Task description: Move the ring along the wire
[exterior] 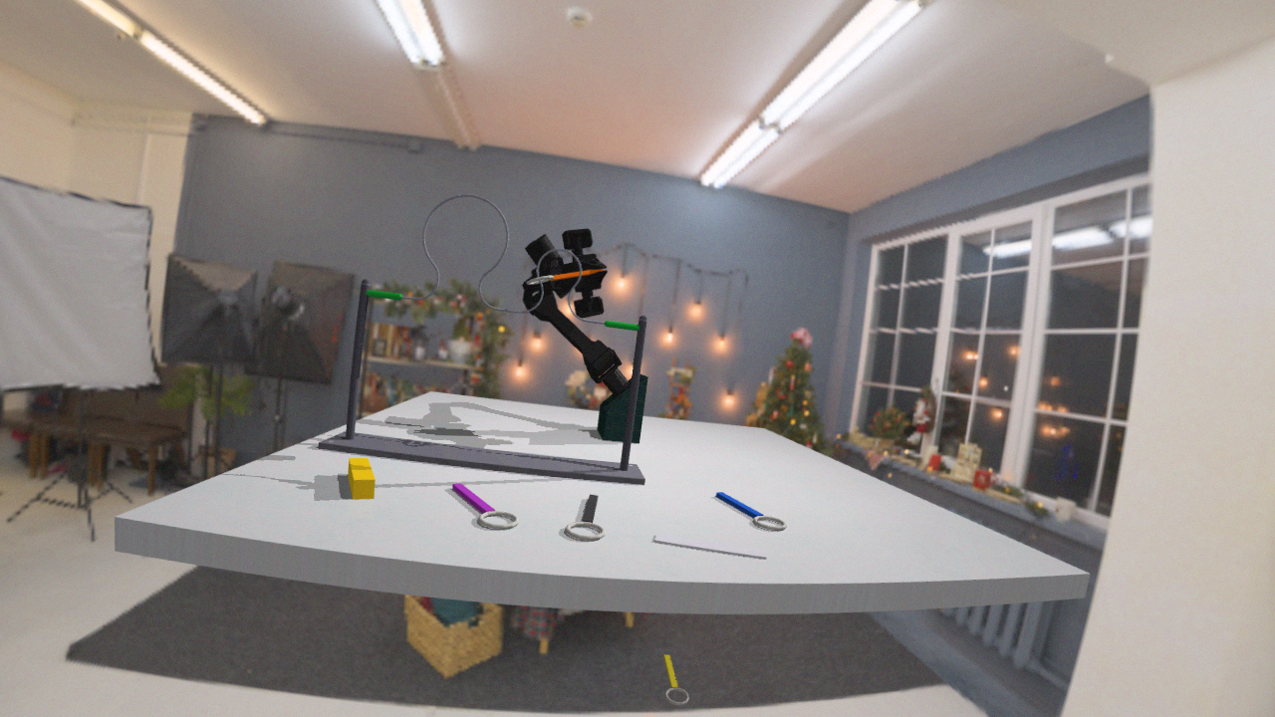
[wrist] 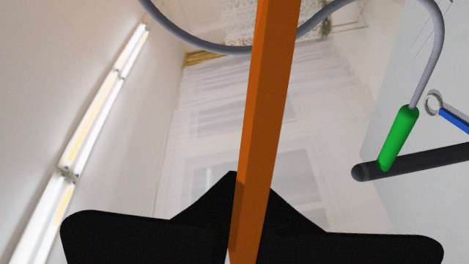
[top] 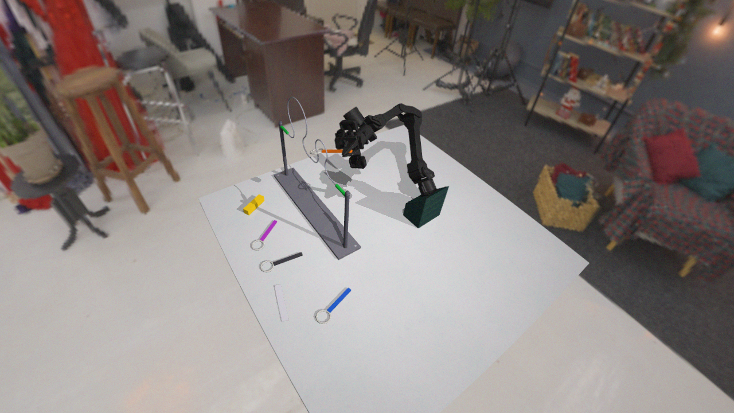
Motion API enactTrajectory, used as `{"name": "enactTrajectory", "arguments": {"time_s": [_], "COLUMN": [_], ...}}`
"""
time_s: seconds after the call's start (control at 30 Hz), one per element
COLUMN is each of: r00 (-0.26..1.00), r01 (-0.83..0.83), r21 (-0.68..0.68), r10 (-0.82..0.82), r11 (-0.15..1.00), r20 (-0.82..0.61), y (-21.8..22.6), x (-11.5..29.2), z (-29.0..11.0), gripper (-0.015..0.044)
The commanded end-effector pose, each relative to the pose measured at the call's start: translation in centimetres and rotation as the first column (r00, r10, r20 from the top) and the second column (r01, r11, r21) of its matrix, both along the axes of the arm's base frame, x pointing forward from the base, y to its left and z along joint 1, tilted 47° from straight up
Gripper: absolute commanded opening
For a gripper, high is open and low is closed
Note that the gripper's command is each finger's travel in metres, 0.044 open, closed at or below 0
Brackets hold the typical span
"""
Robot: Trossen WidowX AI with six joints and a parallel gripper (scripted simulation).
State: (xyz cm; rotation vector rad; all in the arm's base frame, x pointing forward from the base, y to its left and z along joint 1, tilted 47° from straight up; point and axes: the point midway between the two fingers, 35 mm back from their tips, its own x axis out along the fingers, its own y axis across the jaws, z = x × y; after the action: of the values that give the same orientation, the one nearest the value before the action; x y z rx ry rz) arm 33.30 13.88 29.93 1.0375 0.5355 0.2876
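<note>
My gripper [top: 350, 150] [exterior: 581, 270] [wrist: 239, 180] is shut on the orange handle [top: 333, 151] [exterior: 566, 275] [wrist: 264, 110]. It holds the handle high in the air, about level. The ring [top: 312, 151] at the handle's far end sits around the thin grey wire [top: 296, 102] [exterior: 463, 197] [wrist: 429, 70], at the small loop between the two posts. I cannot tell whether ring and wire touch. The nearer green part [top: 339, 189] [exterior: 621, 325] [wrist: 397, 137] tops one post [top: 346, 221] [exterior: 635, 392] [wrist: 421, 161]. The other green part [top: 284, 129] [exterior: 384, 294] tops the far post [top: 283, 151] [exterior: 357, 357].
The posts stand on a grey base [top: 313, 207] [exterior: 481, 459]. On the table lie a yellow block [top: 253, 203] [exterior: 361, 478], a purple-handled ring [top: 267, 230] [exterior: 472, 497], a black-handled ring [top: 287, 258] [exterior: 588, 508], a blue-handled ring [top: 338, 299] [exterior: 738, 504] [wrist: 452, 119] and a white strip [top: 280, 302]. The arm's green base block [top: 425, 205] stands behind.
</note>
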Motion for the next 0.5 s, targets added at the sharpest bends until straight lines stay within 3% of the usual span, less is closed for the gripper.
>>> {"name": "enactTrajectory", "arguments": {"time_s": [0.0, 0.47], "r00": [1.0, 0.999], "r01": [0.004, 0.019], "r21": [-0.034, -0.29], "r10": [-0.003, -0.009], "r11": [0.999, 0.957], "r20": [0.008, 0.036], "y": [-0.1, -1.0], "x": [0.0, 0.2], "z": [0.3, -1.0], "gripper": [-0.015, -0.015]}}
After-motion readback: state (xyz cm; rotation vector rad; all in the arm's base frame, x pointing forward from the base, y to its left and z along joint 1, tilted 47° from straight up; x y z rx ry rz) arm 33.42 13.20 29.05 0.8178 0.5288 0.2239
